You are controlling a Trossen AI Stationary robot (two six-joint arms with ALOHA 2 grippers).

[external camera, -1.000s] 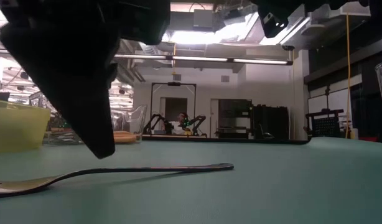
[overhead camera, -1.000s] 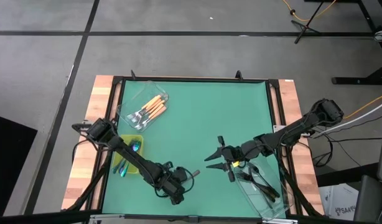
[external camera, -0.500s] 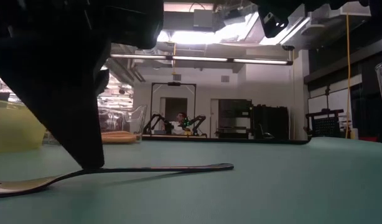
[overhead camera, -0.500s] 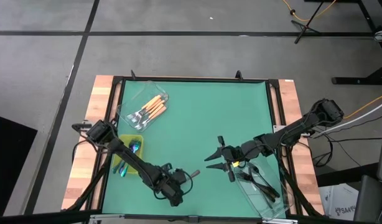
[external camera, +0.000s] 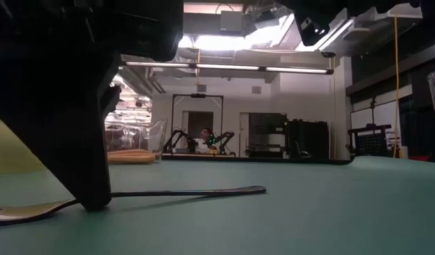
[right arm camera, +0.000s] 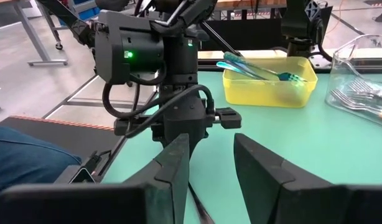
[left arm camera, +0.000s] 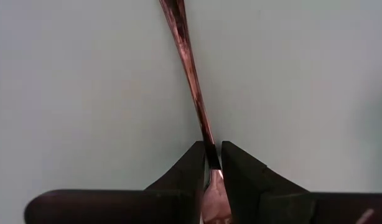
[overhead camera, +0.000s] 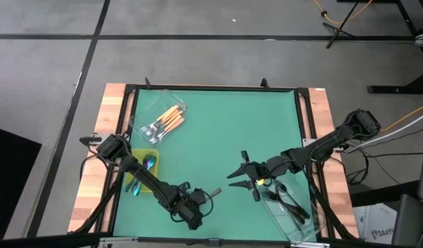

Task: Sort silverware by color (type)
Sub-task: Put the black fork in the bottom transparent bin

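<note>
Jaws of the left gripper (left arm camera: 209, 168) stand narrow on either side of the neck of a slim dark fork (left arm camera: 190, 68) that lies flat on the green counter (overhead camera: 218, 131), down near the 6 o'clock edge in the high view. In the low view the fork (external camera: 168, 193) rests along the mat, its tines toward 9 o'clock and its handle running toward 3 o'clock, with the gripper's dark finger planted beside it near the head.

The right gripper (overhead camera: 242, 172) hovers at about 4 o'clock on the counter, just beside a clear tub (overhead camera: 291, 210) that holds dark forks (overhead camera: 289, 200); its jaws are partly open and hold nothing, pointing toward the left arm.

At 10 o'clock a second clear tub (overhead camera: 146, 114) holds the orange-handled forks (overhead camera: 167, 120) with silver heads. Below it, at 8 o'clock along the left edge, the yellow-green tray (overhead camera: 141, 155) carries the iridescent blue-green forks (overhead camera: 148, 165), which also show in the right wrist view (right arm camera: 259, 68), handles leaning out over the rim.
</note>
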